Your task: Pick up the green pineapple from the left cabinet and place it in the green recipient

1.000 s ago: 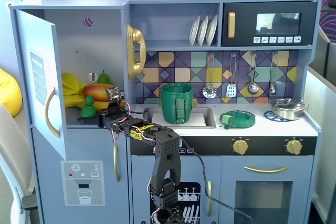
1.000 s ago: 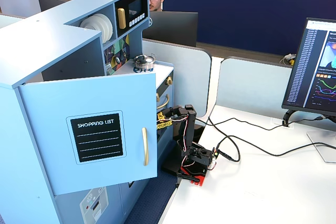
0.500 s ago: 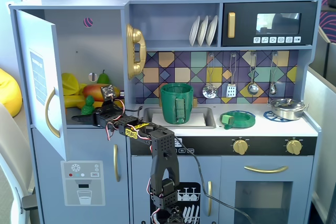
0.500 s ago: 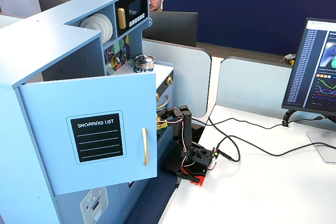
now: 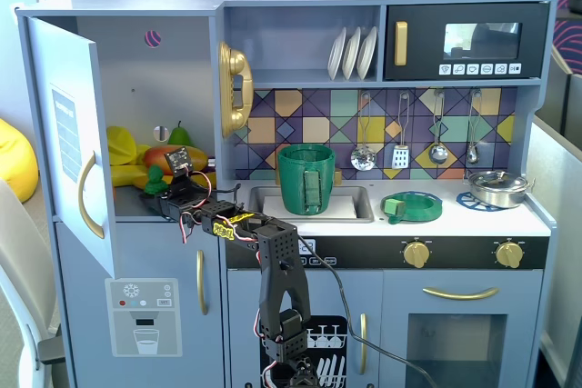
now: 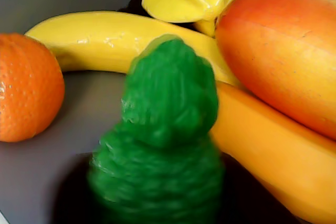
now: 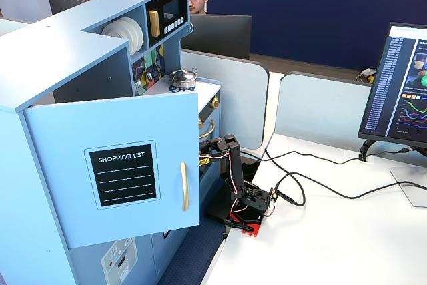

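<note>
The green pineapple (image 6: 168, 145) fills the middle of the wrist view, bumpy and blurred, its leafy top pointing away. Dark jaws hug its base on both sides. My gripper (image 6: 163, 198) appears shut on it. In a fixed view my gripper (image 5: 162, 193) reaches onto the shelf of the left cabinet (image 5: 136, 79), whose door stands open, and a bit of the pineapple (image 5: 155, 184) shows at its tip. The green recipient (image 5: 306, 179) stands in the sink to the right. In the other fixed view the open door (image 7: 113, 165) hides my gripper.
An orange (image 6: 26, 87), a banana (image 6: 105, 40) and a mango (image 6: 278, 51) crowd round the pineapple on the shelf. A dark pear (image 5: 179, 134) stands behind. A flat green dish (image 5: 414, 206) and a metal pan (image 5: 497, 186) sit on the counter.
</note>
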